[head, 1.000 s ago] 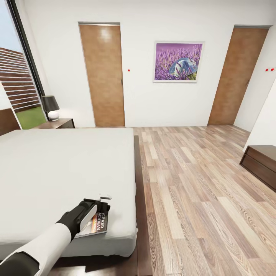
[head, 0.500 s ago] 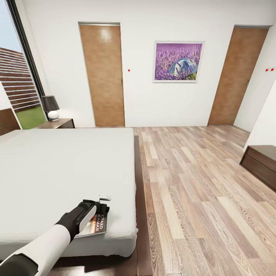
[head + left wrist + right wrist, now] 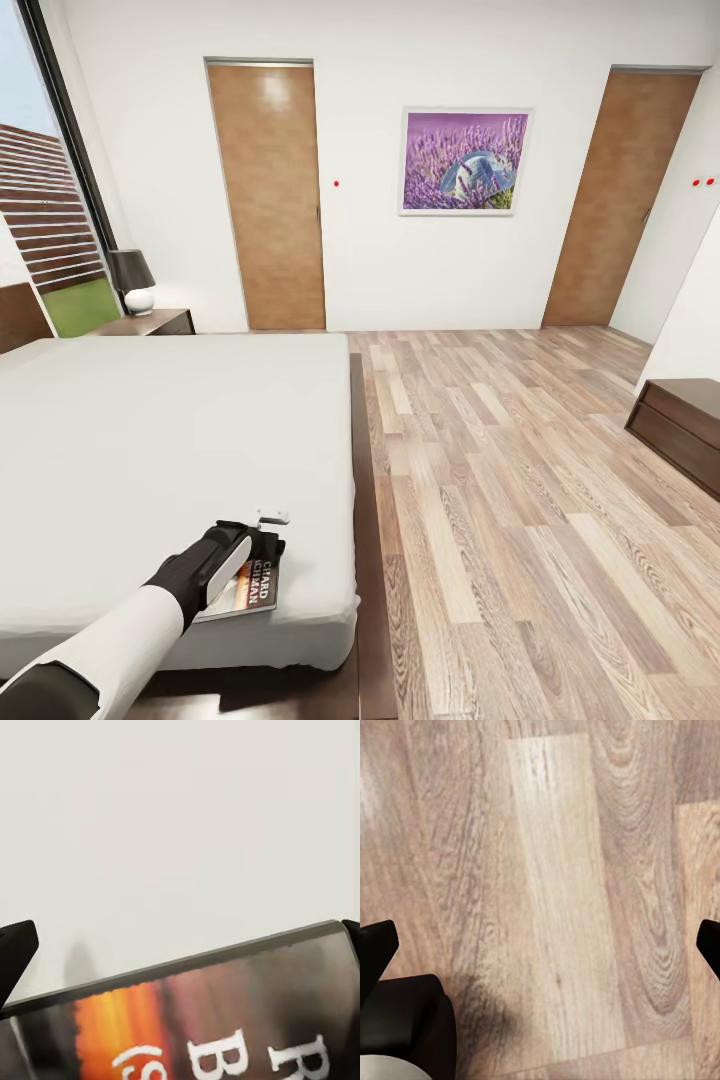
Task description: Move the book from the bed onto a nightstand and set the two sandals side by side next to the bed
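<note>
Since a second ago the left gripper (image 3: 262, 545) has barely moved over the book (image 3: 255, 588), jaws spread astride it at the bed (image 3: 180, 440) corner; thin, light, stiffish — pinch an edge.

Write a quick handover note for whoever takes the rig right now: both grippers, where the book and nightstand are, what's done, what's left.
Left gripper: open, fingers astride the book, not gripping.
Right gripper: open, empty, over the floor.
Book: flat on the bed, at its near corner.
Nightstand: beyond the bed's far side, with a lamp on it.
Done: nothing yet.
Left: grasp the book, carry it to a nightstand, then find the sandals and set them side by side next to the bed.
</note>
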Motion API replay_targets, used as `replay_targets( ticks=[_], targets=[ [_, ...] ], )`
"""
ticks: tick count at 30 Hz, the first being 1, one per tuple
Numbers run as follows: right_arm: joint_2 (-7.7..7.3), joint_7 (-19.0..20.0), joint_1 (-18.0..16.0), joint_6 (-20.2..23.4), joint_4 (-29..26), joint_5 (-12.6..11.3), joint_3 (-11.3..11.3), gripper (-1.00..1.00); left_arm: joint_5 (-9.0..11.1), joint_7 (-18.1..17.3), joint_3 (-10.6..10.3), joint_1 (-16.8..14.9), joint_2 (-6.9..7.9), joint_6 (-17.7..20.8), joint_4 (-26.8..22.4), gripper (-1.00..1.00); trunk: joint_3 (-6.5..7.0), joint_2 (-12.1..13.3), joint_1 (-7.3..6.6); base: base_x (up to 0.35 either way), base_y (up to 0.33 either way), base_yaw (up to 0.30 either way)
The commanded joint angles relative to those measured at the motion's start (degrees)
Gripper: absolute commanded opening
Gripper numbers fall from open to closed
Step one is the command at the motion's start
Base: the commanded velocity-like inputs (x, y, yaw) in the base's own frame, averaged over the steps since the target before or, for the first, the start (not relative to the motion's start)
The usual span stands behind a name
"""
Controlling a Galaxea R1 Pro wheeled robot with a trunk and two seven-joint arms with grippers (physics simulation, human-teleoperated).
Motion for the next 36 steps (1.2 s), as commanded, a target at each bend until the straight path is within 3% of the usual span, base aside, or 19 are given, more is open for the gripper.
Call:
replay_targets(
  ticks=[1, 36],
  targets=[
    [0.01, 0.4, 0.0, -0.2, 0.1, -0.2, -0.4, 1.0, 0.7, 0.5, -0.5, 0.0, 0.08, 0.3, -0.1, 1.0, -0.06, 0.0, -0.01, 0.0, 0.0, 0.0],
    [0.02, 0.4, 0.0, -0.2, 0.1, -0.1, -0.4, 1.0, 0.7, 0.5, -0.5, 0.0, 0.09, 0.3, -0.1, 1.0, -0.06, 0.0, -0.01, -0.018, 0.0, 0.0]
  ],
)
